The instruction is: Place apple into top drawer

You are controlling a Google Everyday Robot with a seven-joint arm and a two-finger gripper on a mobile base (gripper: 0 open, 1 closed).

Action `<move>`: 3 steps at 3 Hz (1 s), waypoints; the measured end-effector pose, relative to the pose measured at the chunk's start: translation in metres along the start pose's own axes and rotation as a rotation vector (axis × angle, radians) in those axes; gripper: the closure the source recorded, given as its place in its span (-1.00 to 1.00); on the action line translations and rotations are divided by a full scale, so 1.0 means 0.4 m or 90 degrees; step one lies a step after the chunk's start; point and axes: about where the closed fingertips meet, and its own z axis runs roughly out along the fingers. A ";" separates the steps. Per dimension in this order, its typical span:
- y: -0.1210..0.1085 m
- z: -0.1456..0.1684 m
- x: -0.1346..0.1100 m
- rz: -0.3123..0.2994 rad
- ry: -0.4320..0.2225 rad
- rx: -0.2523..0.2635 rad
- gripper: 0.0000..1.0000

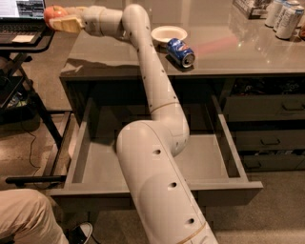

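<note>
Grasp good: hand (58, 20) clenched on apple (54, 11), high off worktop (238, 52) left end, likely to clear its edge. Open drawer (95, 164) waits below.

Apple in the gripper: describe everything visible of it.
The small round red-orange apple looks whole and smooth-skinned. Its lower side is hidden behind a tan finger. The two-finger gripper is shut on it and holds it in the air at the upper left, past the left end of the grey desk top and in front of the open laptop. It is not above the open grey top drawer. Only the gripper touches it.
</note>
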 end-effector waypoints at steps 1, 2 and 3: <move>0.033 -0.007 -0.044 -0.007 0.031 -0.014 1.00; 0.069 -0.025 -0.092 0.001 0.046 -0.033 1.00; 0.098 -0.057 -0.147 0.009 0.064 -0.032 1.00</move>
